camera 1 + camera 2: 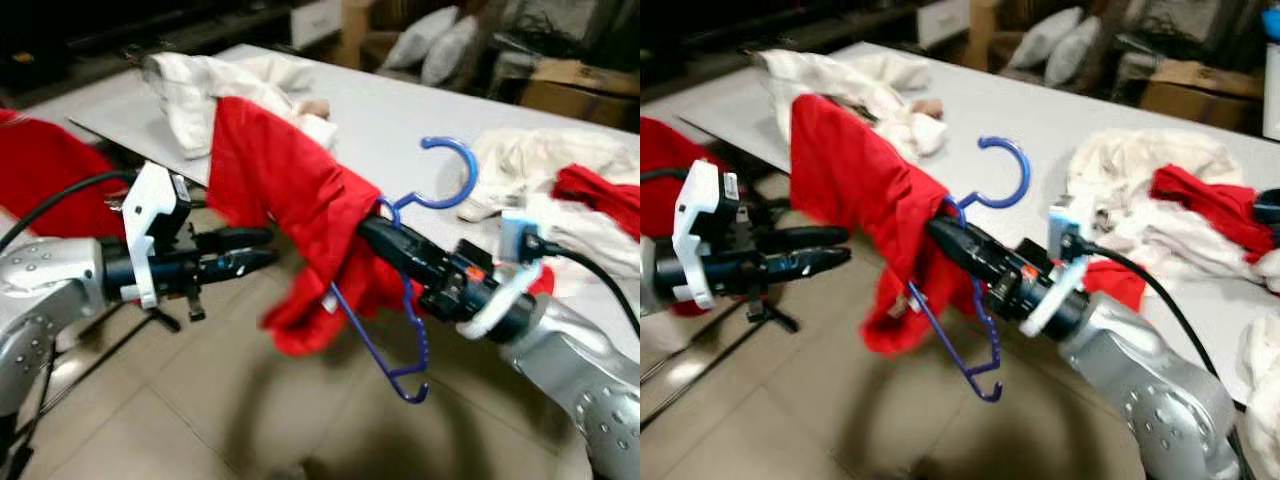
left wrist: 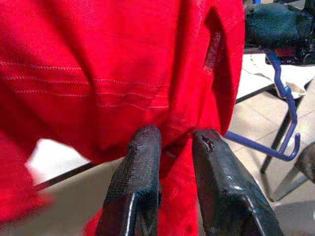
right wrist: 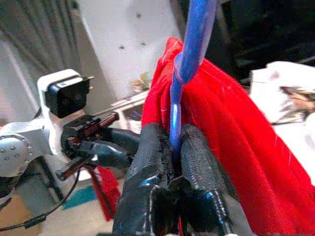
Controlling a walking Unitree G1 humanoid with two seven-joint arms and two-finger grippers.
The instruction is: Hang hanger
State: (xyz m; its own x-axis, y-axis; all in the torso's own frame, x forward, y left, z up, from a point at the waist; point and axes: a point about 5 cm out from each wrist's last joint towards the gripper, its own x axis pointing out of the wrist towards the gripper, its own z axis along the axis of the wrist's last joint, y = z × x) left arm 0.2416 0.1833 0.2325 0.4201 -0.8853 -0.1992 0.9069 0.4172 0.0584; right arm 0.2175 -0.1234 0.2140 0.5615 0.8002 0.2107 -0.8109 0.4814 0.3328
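Note:
A blue plastic hanger (image 1: 468,172) is held in the air in front of the white table (image 1: 400,110), hook upward. My right gripper (image 1: 372,222) is shut on its neck just below the hook; in the right wrist view the blue neck (image 3: 175,123) runs up between the closed fingers. A red garment (image 1: 280,180) is draped over the hanger's left side and hangs down. To the left of the garment, my left gripper (image 1: 268,249) stands open with its fingertips (image 2: 147,142) close to the red cloth and nothing between them.
White clothes (image 1: 540,160) and another red piece (image 1: 600,190) lie on the table's right part, and a white pile (image 1: 230,85) on its far left. More red cloth (image 1: 40,170) is at the left edge. Thin black stand legs (image 1: 765,310) rest on the tiled floor.

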